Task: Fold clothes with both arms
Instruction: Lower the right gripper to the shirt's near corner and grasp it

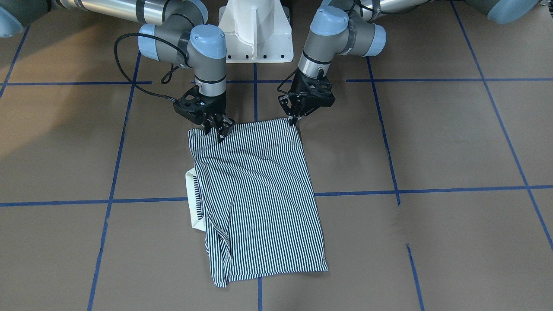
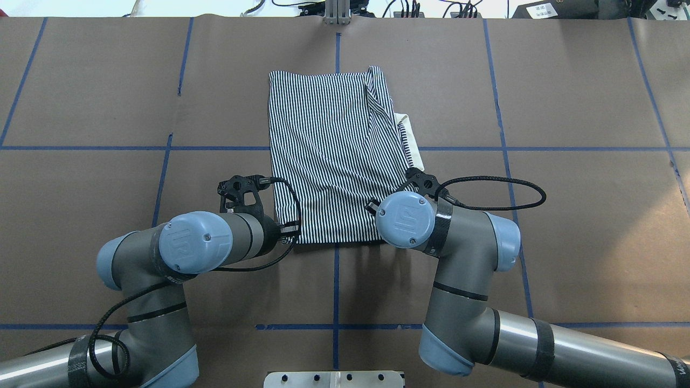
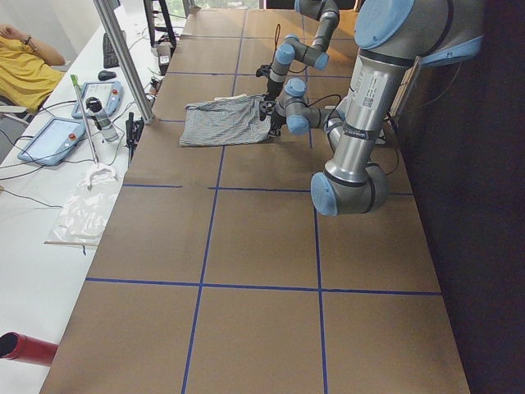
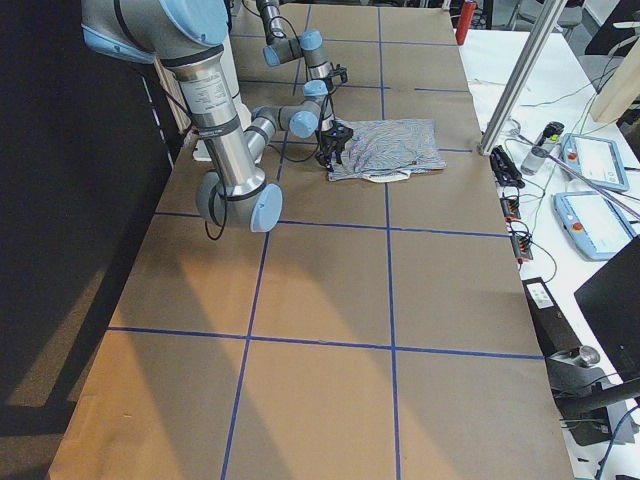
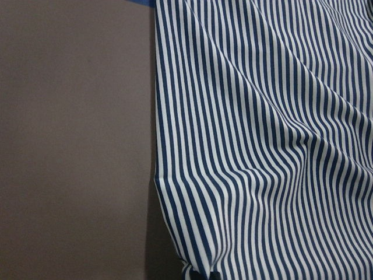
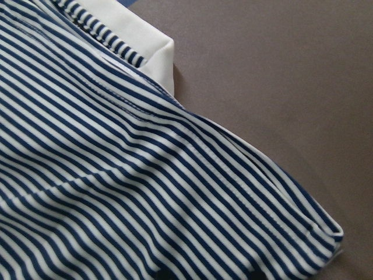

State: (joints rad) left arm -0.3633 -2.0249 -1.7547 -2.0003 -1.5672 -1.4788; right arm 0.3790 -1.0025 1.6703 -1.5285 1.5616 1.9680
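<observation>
The striped polo shirt lies folded into a rough rectangle on the brown table, its cream collar poking out at one side. Its edge nearest the robot base runs between the two grippers. My left gripper is shut on one corner of that edge. My right gripper is closing on the other corner, where the cloth bunches a little. From overhead the shirt shows, but both wrists hide the fingertips. In the left wrist view, the stripes gather toward the bottom edge. The right wrist view shows the collar and a hem.
The white pedestal base stands just behind the grippers. Blue tape lines grid the brown table. Beyond the table's far edge, a side bench holds tablets, a bottle and cables, with a metal post and a seated person.
</observation>
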